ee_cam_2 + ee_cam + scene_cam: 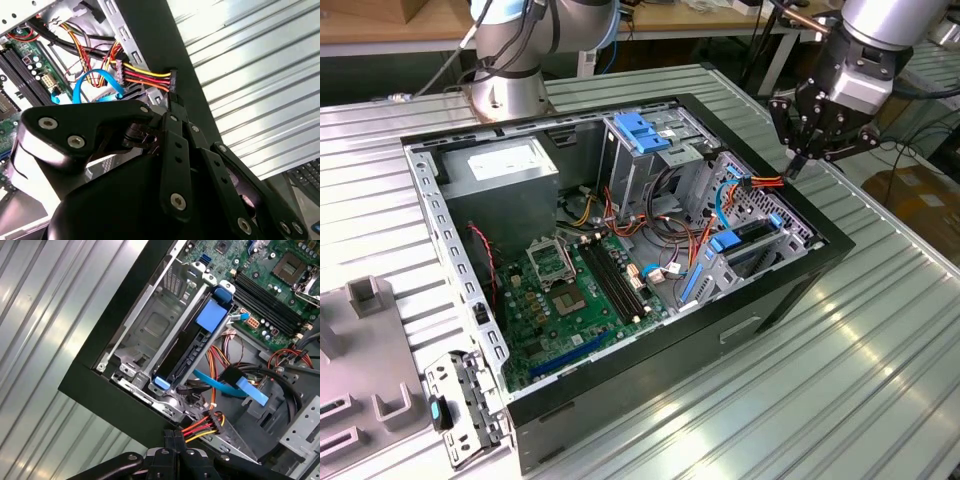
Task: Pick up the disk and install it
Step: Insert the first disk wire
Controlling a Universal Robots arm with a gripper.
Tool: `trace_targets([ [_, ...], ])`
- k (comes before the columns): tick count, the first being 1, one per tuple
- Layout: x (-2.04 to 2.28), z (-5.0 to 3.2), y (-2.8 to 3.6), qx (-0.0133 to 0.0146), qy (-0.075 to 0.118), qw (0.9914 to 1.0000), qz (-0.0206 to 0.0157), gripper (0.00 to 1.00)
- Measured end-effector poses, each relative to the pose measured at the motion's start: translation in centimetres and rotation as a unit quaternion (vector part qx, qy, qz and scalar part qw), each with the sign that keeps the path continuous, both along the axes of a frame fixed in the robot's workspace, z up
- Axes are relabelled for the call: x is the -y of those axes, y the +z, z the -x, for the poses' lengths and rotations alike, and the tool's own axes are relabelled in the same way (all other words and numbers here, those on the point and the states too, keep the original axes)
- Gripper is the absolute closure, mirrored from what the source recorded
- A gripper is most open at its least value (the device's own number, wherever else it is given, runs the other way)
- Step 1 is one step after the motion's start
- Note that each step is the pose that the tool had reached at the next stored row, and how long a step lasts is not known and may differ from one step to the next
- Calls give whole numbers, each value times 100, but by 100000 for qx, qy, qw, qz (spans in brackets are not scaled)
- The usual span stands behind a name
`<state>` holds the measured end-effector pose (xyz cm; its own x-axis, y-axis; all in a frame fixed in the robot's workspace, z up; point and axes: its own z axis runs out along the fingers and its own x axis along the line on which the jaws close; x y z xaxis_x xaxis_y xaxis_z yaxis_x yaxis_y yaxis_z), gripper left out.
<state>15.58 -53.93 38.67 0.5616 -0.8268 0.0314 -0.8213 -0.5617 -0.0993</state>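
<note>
Gripper (pixel 173 98) pinches power connector (pixel 173 81); disk (pixel 194 349) (blue-railed) sits in bay (pixel 150 325).

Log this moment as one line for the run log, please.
disk: in drive cage, not held | pincer: at case rim, tip by power wires

A robotics lab: ribbed metal table (pixel 880 380), opened computer case (pixel 650 385), cluttered wooden workbench (pixel 380 35) behind.

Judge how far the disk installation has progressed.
Done: the disk sits in the drive cage, not in the pincer. In hand: the power plug, pinched in the pincer's tips. Left: whether the disk is fully seated or cabled can't be told.
</note>
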Motion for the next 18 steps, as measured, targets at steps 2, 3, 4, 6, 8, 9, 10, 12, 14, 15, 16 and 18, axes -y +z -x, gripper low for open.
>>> trace_targets([
  [2,0,-17,-9,-2,1130,99994,0,89],
  [3,0,-20,-15,-2,2150,99977,4,89],
  [4,0,-21,-18,-2,3015,99955,6,89],
  [6,0,-25,-33,-3,6476,99790,5,89],
  [8,0,-35,-47,0,8636,99626,1,89],
  [9,-1,-57,-58,-3,9532,99545,-1,89],
  [10,-2,-66,-62,-3,10242,99474,6,83],
  [12,-2,-71,-70,-5,11749,99307,2,83],
  [14,-3,-74,-79,2,13414,99096,13,83],
  [15,-16,-76,-84,7,13580,99074,35,81],
  [16,-55,-79,-91,-11,13592,99072,125,75],
  [18,-101,-81,-102,-30,13564,99075,274,75],
])
